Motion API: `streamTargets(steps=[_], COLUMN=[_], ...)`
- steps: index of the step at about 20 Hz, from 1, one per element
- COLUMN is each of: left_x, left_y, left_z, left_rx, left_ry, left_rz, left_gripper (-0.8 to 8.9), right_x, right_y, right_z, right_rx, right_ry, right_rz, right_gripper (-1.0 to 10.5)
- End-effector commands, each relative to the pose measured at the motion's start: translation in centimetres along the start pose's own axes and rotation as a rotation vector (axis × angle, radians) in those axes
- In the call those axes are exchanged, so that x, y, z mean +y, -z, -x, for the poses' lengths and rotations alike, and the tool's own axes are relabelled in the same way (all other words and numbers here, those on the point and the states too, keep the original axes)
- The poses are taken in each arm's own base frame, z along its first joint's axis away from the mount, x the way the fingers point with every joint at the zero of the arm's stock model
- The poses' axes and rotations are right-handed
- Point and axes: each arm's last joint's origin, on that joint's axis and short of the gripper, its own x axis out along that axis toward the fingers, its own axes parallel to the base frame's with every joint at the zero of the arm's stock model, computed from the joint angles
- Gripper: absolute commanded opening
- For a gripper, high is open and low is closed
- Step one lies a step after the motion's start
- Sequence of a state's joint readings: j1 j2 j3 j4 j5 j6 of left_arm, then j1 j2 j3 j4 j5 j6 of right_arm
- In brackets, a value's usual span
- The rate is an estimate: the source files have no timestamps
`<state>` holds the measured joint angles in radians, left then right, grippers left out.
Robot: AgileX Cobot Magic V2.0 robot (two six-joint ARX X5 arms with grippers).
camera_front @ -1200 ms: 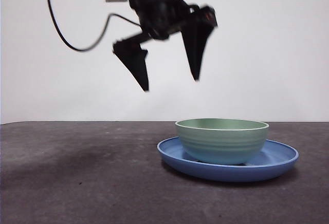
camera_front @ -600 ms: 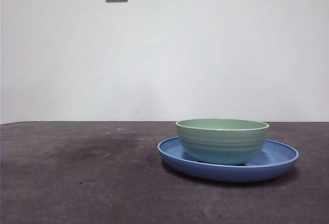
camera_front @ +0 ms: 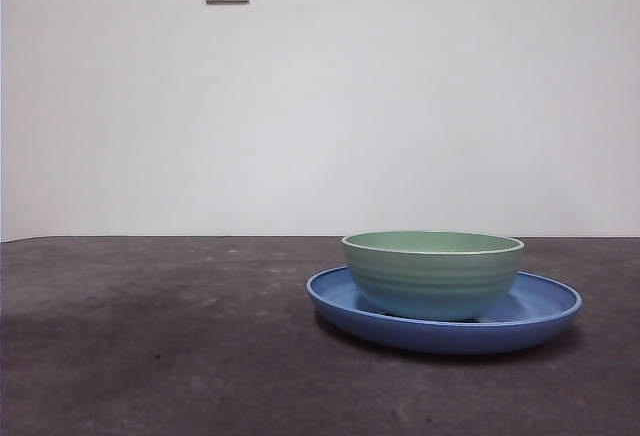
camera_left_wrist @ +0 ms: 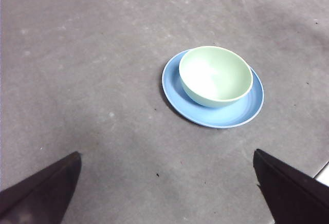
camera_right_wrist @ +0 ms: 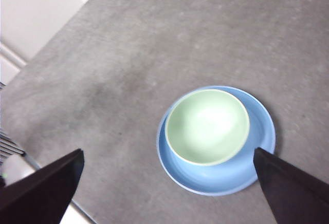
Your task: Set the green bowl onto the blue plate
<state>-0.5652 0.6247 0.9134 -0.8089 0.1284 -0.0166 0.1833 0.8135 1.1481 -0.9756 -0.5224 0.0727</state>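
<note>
Gone from the front view is the dark gripper seen a second ago. Upright, the green bowl (camera_front: 432, 273) sits on the blue plate (camera_front: 545, 311), right of centre on the table (camera_front: 150, 336). Left gripper (camera_left_wrist: 167, 193) and right gripper (camera_right_wrist: 167, 193) hang high above, jaws spread, empty.

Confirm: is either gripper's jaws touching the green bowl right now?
No. Both wrist views show the green bowl sitting free on the blue plate, with each gripper's jaws spread wide and well clear.
</note>
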Motion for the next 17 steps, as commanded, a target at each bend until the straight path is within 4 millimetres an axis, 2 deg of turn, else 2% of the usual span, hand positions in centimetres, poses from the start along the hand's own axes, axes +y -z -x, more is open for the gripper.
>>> streamTargets(steps=[1,4,10,13,17], left_x=[-0.1,-0.2,-0.2,-0.2,-0.2], left_y=[-0.4,-0.4,-0.3,-0.2,-0.2], left_z=[0.6,0.9,0.8,0.8,0.8], left_rx=[-0.048,-0.059,-0.049,-0.044,-0.043], left_ry=[0.008,0.008,0.008,0.008,0.008], left_rz=[-0.005,-0.007,-0.006,-0.005,-0.005], left_gripper=[6.26,6.26,6.26,6.26,6.26], right_x=[-0.6,-2.6,-7.2,-9.3,-11.3], right_y=[0.0,0.0,-0.4,0.3,1.2], right_z=[-0.7,-3.5,-11.6,-14.6,-17.8], right_rx=[0.07,0.236,0.483,0.594,0.675], right_ry=[0.094,0.228,0.248,0.331,0.337], right_rz=[-0.054,-0.119,-0.184,-0.183,-0.199], right_gripper=[5.4,5.4,5.4,5.4,5.4])
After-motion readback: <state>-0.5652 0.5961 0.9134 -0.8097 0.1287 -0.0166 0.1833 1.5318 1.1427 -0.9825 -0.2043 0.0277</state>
